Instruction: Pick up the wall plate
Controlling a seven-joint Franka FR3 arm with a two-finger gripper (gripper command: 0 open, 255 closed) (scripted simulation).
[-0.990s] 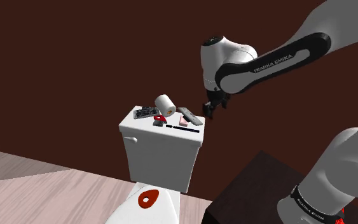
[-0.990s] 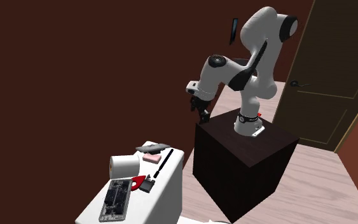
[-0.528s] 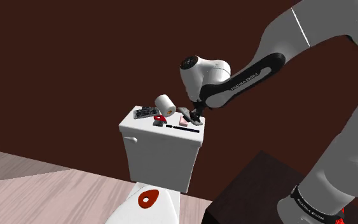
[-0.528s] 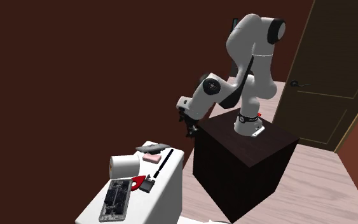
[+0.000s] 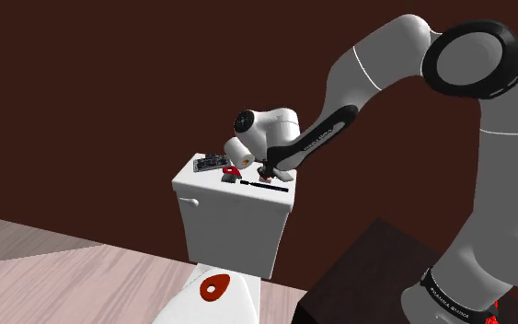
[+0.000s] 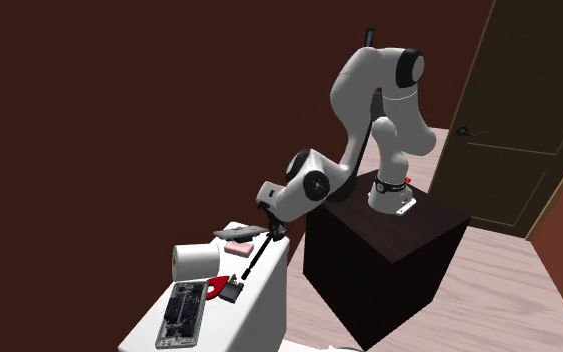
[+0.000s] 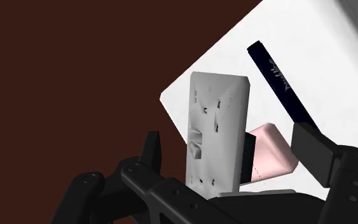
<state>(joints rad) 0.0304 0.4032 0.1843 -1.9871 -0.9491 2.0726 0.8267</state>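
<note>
grey wall plate (image 7: 215, 127) lying at the corner of the white toilet tank lid (image 7: 311, 38), overlapping a pink block (image 7: 271, 153); my hand (image 7: 229, 139) just above it, fingers spread either side, gripping nothing.

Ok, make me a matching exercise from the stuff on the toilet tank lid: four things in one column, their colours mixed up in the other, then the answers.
Things
1. wall plate
2. block tucked beside the wall plate
3. long slim stick
4. small wedge

Colours
A. red
B. light grey
C. nearly black
D. pink

Pairs: 1-B, 2-D, 3-C, 4-A
</note>
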